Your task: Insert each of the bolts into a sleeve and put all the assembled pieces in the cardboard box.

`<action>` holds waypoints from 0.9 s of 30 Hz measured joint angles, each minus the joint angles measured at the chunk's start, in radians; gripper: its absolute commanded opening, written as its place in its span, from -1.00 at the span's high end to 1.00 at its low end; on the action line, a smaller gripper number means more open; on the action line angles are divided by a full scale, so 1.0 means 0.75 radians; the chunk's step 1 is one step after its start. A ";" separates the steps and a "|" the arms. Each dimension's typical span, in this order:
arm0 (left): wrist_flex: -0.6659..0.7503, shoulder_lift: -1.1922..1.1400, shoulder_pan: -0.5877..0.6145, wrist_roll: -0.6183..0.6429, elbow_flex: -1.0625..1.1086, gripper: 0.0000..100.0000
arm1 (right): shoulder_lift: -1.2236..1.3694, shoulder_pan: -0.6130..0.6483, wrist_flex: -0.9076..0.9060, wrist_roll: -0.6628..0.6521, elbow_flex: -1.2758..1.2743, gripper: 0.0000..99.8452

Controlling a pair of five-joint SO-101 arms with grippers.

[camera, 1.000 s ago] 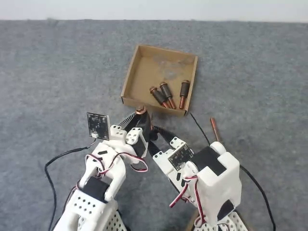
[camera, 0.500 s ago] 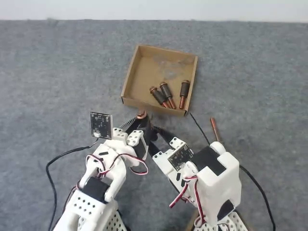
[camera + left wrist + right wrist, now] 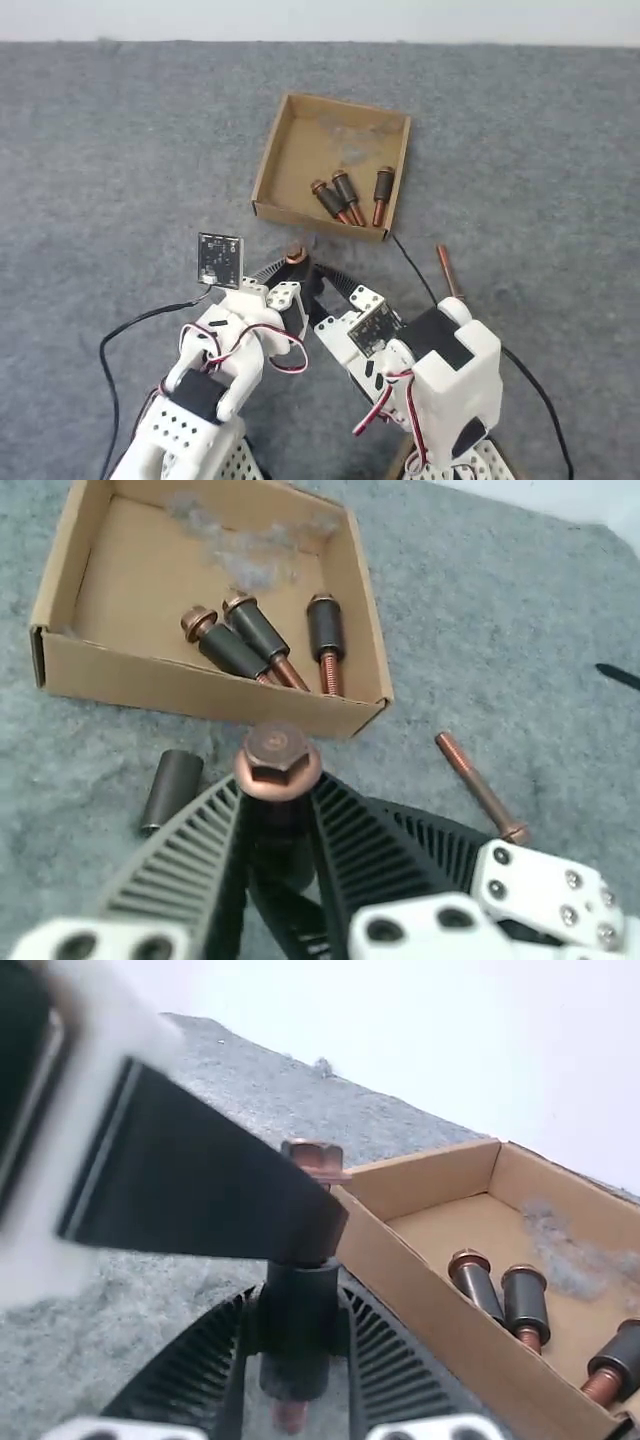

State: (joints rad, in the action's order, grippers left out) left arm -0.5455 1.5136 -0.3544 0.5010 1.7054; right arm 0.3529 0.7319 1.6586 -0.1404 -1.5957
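My left gripper (image 3: pixel 278 792) is shut on a copper bolt (image 3: pixel 278 761), hex head up, just in front of the cardboard box (image 3: pixel 268 165). My right gripper (image 3: pixel 296 1312) is shut on a black sleeve (image 3: pixel 297 1332). The bolt (image 3: pixel 312 1156) runs down through that sleeve and its tip pokes out underneath. In the high view both grippers meet near the bolt head (image 3: pixel 294 256). Three assembled pieces (image 3: pixel 348 196) lie in the box. A loose sleeve (image 3: pixel 172 788) and a loose bolt (image 3: pixel 447 270) lie on the carpet.
Grey carpet (image 3: pixel 120 150) covers the table. A black cable (image 3: pixel 415 265) runs between the box's front corner and the loose bolt. The box's front wall (image 3: pixel 200 685) stands close behind the held bolt.
The left gripper with the bolt has drawn back from the box toward the arm bases, and the bolt head now sits lower. The right arm has barely shifted.
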 measured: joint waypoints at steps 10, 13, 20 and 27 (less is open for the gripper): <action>-0.004 0.000 0.000 0.000 0.000 0.97 | 0.000 0.000 0.000 0.000 0.000 0.99; -0.004 0.000 0.000 0.000 0.000 0.97 | 0.000 0.000 0.000 0.000 0.000 0.99; -0.006 0.000 0.000 0.000 0.000 0.68 | 0.000 0.000 0.000 0.000 0.000 0.99; -0.092 -0.012 0.010 -0.008 0.002 0.61 | -0.006 -0.004 0.000 0.002 0.000 0.99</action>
State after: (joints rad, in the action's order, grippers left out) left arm -0.6145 1.5044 -0.3468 0.4948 1.7070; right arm 0.3483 0.7288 1.6586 -0.1389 -1.5957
